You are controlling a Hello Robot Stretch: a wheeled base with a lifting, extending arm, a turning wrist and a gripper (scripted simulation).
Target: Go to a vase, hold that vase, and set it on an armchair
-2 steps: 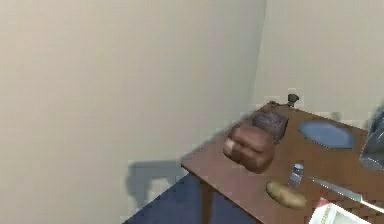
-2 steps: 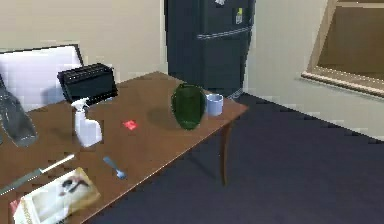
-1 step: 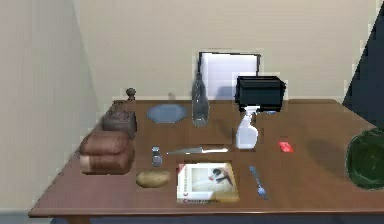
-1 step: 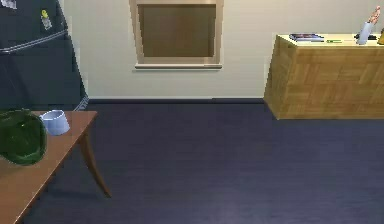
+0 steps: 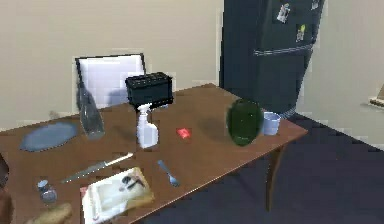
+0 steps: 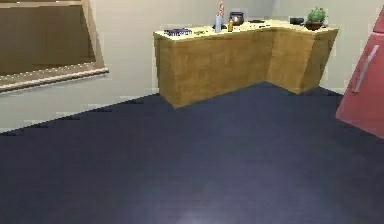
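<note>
A dark green rounded vase (image 5: 243, 122) stands near the right end of a brown wooden table (image 5: 210, 150) in the forward view. A tall clear glass vessel (image 5: 90, 115) stands toward the table's left, beside a blue-grey plate (image 5: 48, 136).
On the table are a black toaster (image 5: 148, 90), a white spray bottle (image 5: 147, 127), a small red thing (image 5: 184, 132), a pale cup (image 5: 271, 123), a knife (image 5: 98, 168) and a spoon (image 5: 167, 172). A white chair (image 5: 110, 72) stands behind, a dark fridge (image 5: 270, 45) beyond. The arm side view has a wooden counter (image 6: 235, 62) and open dark floor (image 6: 200, 160).
</note>
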